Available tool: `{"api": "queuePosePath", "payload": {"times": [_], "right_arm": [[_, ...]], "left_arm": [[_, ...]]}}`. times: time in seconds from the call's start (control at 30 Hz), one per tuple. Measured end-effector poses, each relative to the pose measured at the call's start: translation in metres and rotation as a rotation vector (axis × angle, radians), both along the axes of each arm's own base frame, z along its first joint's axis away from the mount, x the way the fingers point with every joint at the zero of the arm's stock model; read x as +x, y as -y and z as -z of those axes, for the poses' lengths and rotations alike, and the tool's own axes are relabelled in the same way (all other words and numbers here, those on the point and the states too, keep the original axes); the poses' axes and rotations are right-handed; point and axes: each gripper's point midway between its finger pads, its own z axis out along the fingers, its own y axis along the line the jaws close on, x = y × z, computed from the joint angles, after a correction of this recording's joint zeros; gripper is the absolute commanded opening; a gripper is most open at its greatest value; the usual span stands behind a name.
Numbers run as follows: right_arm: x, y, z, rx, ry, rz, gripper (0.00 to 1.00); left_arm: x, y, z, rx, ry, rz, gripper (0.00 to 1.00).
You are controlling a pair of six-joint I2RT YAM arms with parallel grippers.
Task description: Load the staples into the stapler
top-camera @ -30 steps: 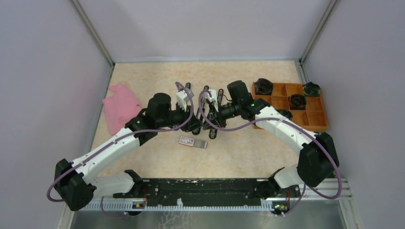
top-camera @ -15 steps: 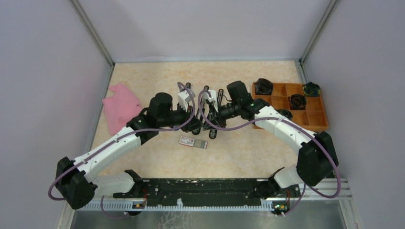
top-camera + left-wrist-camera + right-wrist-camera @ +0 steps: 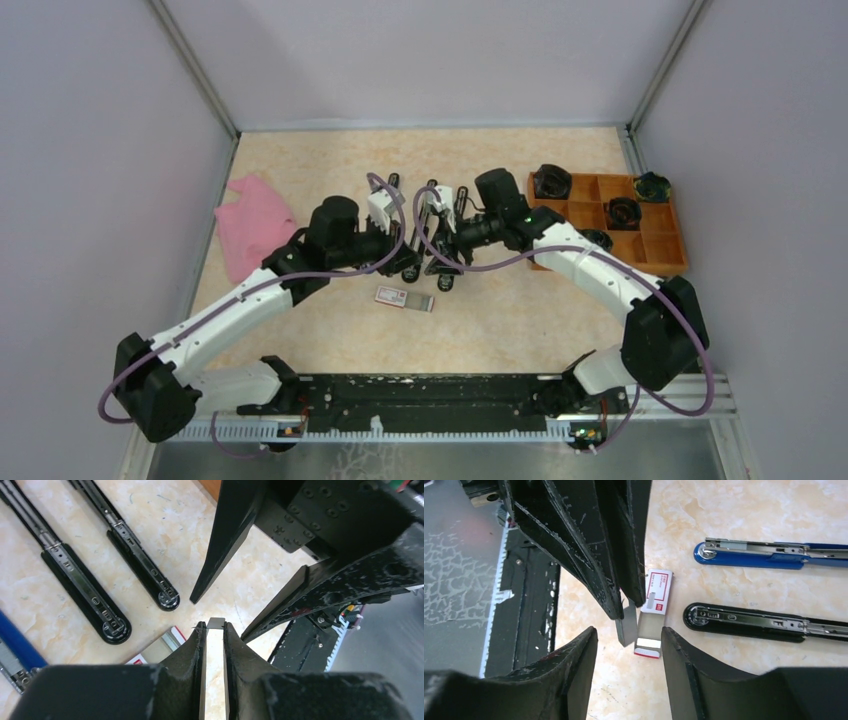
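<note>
The left gripper (image 3: 214, 630) pinches the staple strip (image 3: 625, 622) (white staple box (image 3: 657, 605) lying nearby, mid-tabletop). The right gripper (image 3: 628, 633) is released, jaws apart.

Only print I can spot is red stuff on the staples box (image 3: 659, 589), too tiny to read.

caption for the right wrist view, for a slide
Staple strip pinched by the left gripper beside the staple box, black stapler and blue stapler nearby.
</note>
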Motion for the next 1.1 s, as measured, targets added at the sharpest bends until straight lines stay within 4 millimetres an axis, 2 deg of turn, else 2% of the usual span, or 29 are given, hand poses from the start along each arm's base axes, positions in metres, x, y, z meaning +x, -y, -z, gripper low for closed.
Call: {"api": "queuePosePath", "payload": {"times": [0.13, 0.33, 0.6, 0.7, 0.8, 1.1], "right_arm": [[0.009, 0.002, -0.003, -0.001, 0.028, 0.069, 0.60], [0.015, 0.018, -0.006, 0.030, 0.082, 0.245, 0.69], [0.037, 0.048, 0.013, 0.072, 0.133, 0.556, 0.72], [0.044, 0.063, 0.025, 0.093, 0.146, 0.674, 0.73], [0.048, 0.074, 0.029, 0.126, 0.163, 0.762, 0.74], [0.066, 0.100, 0.021, 0.237, 0.219, 0.969, 0.82]], "left_arm": [[0.006, -0.007, 0.008, 0.021, 0.011, -0.053, 0.18], [0.018, -0.017, 0.037, 0.062, 0.008, -0.146, 0.17], [0.045, -0.021, 0.070, 0.103, 0.020, -0.269, 0.15], [0.055, -0.023, 0.078, 0.113, 0.032, -0.316, 0.14], [0.066, -0.025, 0.083, 0.116, 0.054, -0.364, 0.13], [0.089, -0.031, 0.098, 0.144, 0.096, -0.478, 0.11]]}}
